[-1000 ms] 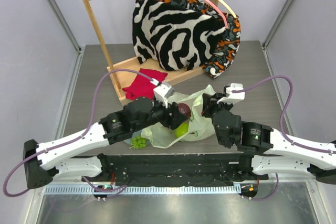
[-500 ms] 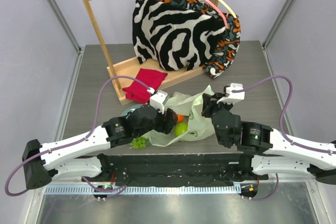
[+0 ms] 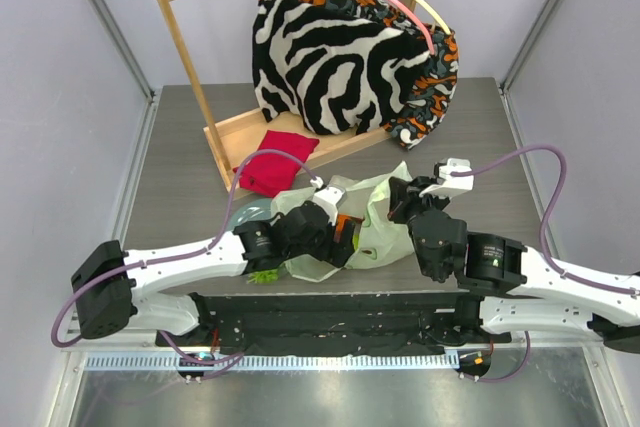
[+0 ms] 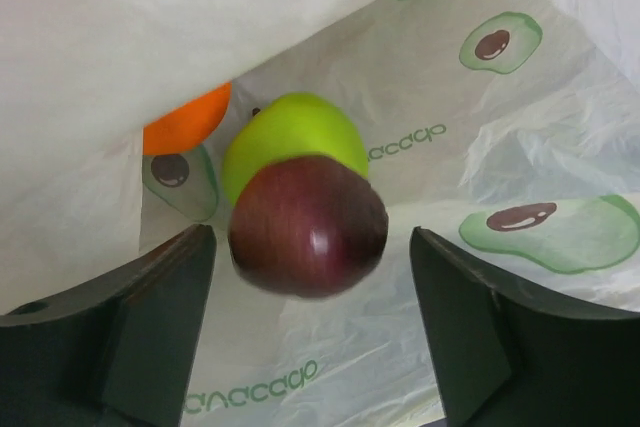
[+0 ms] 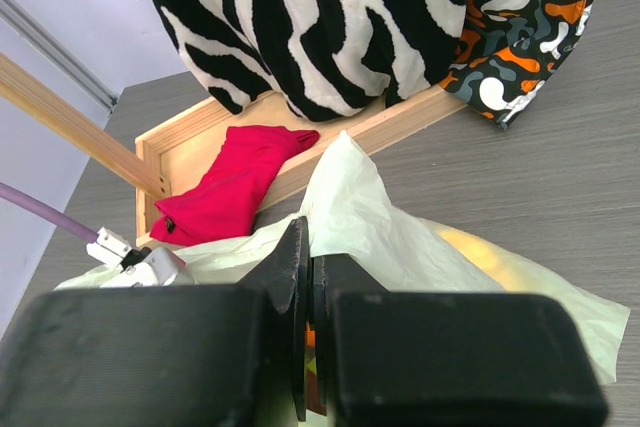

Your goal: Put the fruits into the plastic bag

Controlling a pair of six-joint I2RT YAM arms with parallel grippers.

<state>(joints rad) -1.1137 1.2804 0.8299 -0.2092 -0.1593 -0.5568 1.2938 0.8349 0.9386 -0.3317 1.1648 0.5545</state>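
The bag (image 3: pixel 385 232) is seen low in the middle of the top view, lying on the bench (image 3: pixel 180 177). Its length is judged to run from lower left to upper right, with the mouth turned toward the left arm. One flap of film is pinched between the pressed-together fingers of the right pincer (image 5: pixel 307 255), and the mouth is held up by that grip.

The left pincer (image 4: pixel 310 237) is pushed inside the mouth, spread wide. In the left wrist view a gap can be made out on each side of the plum (image 4: pixel 308 222), so nothing is gripped. The plum sits dead centre between the fingers, slightly blurred and seemingly loose, with bag film behind it. It is close to round, so no long axis or pointing direction can be read.

Just above it a green fruit (image 4: pixel 295 137) is seen, and an orange (image 4: pixel 185 122) is tucked at upper left, half hidden by film.

Outside the bag, grapes (image 3: pixel 265 272) lie at lower left beside the left arm, which is clearly the nearer arm for them. The bunch is too small for its axis to be told.
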